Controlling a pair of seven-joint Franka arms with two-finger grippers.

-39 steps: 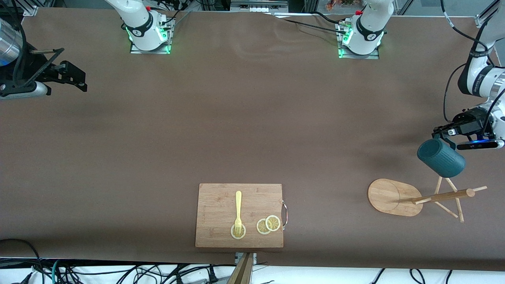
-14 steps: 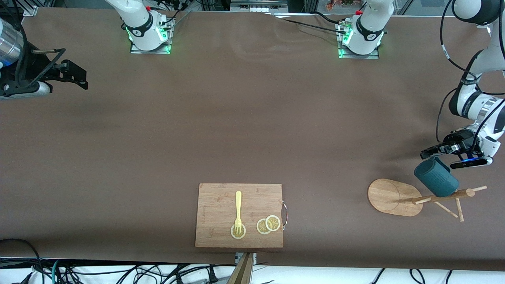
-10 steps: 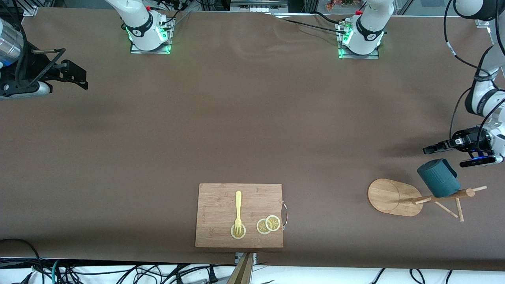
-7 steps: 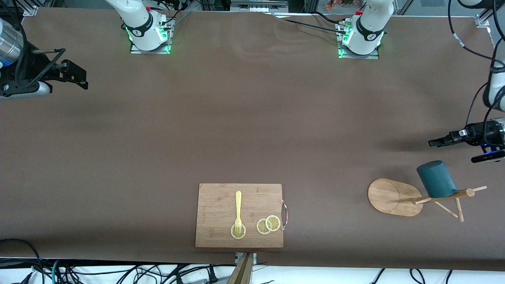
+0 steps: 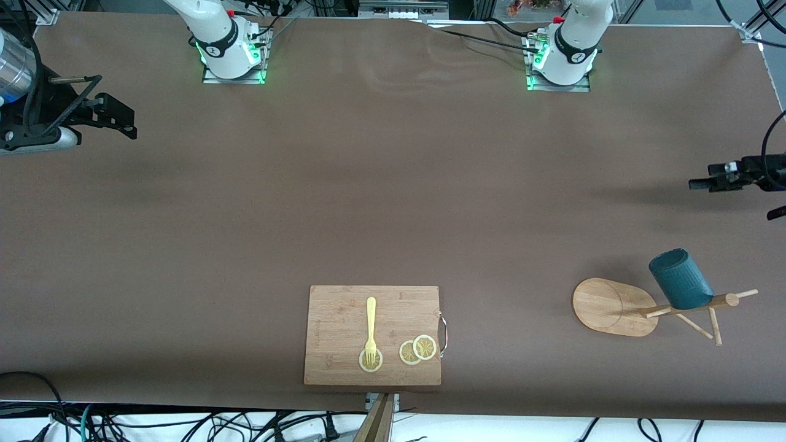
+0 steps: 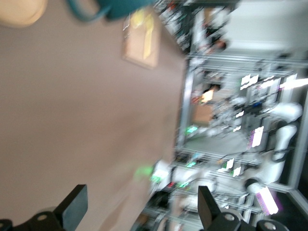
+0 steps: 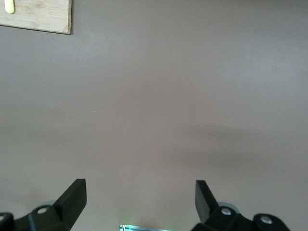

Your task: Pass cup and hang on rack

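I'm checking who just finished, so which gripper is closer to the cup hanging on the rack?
Left. The left gripper is open over the table at the cup's end; the right gripper waits open at the other end.

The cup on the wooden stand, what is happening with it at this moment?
The cup hangs on a peg of the rack, at the left arm's end of the table, and nothing holds it. The left pincer is open and empty, up over bare table by that edge. The right pincer is open too; its arm waits at its own end. The cutting board with a fork is untouched.
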